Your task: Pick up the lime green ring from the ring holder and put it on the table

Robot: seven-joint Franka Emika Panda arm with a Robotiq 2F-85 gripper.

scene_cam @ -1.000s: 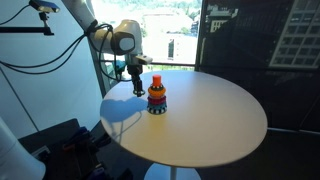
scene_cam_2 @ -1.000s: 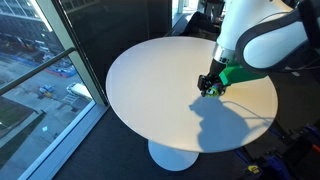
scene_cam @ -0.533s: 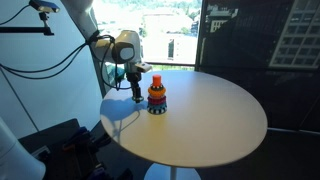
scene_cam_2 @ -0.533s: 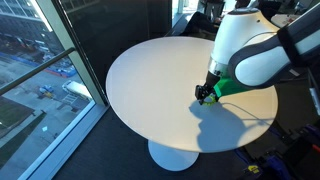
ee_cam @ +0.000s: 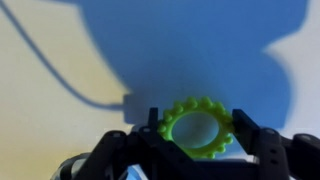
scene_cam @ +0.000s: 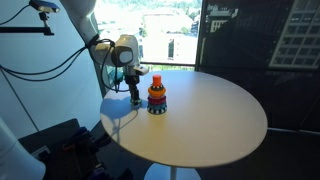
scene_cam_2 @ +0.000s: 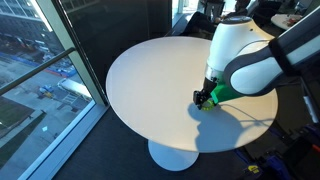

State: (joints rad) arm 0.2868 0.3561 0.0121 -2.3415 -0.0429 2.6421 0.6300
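In the wrist view my gripper (ee_cam: pixel 198 128) is shut on the lime green ring (ee_cam: pixel 198 128), a knobbly doughnut held between both fingers just above the table (ee_cam: pixel 60 120), over its own shadow. In an exterior view the gripper (scene_cam: pixel 135 98) hangs low at the table's near-left edge, beside the ring holder (scene_cam: pixel 157 96), which has an orange top, stacked coloured rings and a dark base. In an exterior view the gripper (scene_cam_2: pixel 202 97) is close to the pale table top (scene_cam_2: pixel 150 80); the ring holder is hidden behind the arm there.
The round table (scene_cam: pixel 210 120) stands on a central pedestal (scene_cam_2: pixel 172 155). Windows and dark wall panels surround it. A cable's shadow crosses the table in the wrist view. Dark equipment sits on the floor (scene_cam: pixel 60 140) beside the table.
The gripper has moved down towards the table top and a little away from the ring holder, still holding the lime green ring.
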